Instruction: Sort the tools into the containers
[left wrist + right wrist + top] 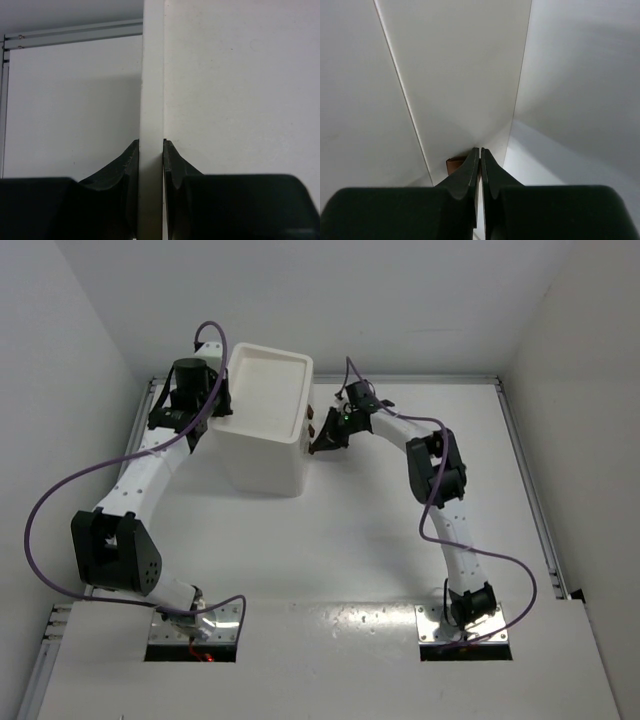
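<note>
The white drawer unit (260,455) stands at the back of the table, its recessed tray top facing up. My left gripper (222,412) is shut on the unit's left rim; in the left wrist view the white wall (152,75) runs straight between the two black fingers (151,142). My right gripper (320,445) is at the unit's right side by the small brown drawer handles (311,426). In the right wrist view it (480,150) is shut, with one brown handle (455,164) just left of its tips and nothing visibly pinched. No tools are in view.
The white table (350,540) is walled on both sides and at the back. An aluminium rail (420,380) runs along the far edge and down the right side. Purple cables loop from both arms.
</note>
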Motion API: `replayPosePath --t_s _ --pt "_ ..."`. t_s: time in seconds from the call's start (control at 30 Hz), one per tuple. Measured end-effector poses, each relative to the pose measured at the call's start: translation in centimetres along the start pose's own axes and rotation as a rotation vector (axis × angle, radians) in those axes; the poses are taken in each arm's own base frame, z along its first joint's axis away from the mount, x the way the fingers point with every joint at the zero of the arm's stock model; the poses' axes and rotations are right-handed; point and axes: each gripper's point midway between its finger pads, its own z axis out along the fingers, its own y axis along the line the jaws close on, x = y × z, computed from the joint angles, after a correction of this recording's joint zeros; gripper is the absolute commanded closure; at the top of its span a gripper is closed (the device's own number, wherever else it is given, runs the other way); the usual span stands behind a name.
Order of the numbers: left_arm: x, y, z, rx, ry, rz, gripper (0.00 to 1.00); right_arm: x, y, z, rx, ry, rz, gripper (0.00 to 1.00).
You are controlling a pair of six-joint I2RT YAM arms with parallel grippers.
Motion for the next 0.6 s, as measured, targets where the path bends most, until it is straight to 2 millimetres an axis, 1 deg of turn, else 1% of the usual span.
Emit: replayPosePath --t_s 0.07,0.1,0.2,0.23,0.27,0.5,0.6 --pt "0.0 0.0 0.0 0.002 0.0 0.0 1.0 0.2 0.3 0.4 -0.016 0.007 0.009 0.96" --pt "0.0 0.0 0.0 0.002 0.0 0.0 1.0 0.2 0.2 0.5 -0.018 0.012 0.019 0.93" --pt "0.0 0.0 0.0 0.002 0.0 -0.002 1.0 0.3 0.1 0.5 -0.02 0.017 0.036 0.88" --pt "0.0 -0.1 0.0 0.002 0.0 -0.003 1.0 0.3 0.1 0.5 -0.018 0.018 0.037 0.82" --pt "0.0 -0.1 0.0 0.002 0.0 -0.003 1.0 0.3 0.0 0.5 -0.017 0.018 0.038 0.79" --pt "0.0 -0.1 0.1 0.004 0.001 -0.004 1.0 0.0 -0.6 -0.1 -0.009 0.013 0.03 0.78" --pt "0.0 -0.3 0.2 0.01 0.0 -0.002 1.0 0.0 -0.9 -1.1 -0.007 0.007 0.028 0.7"
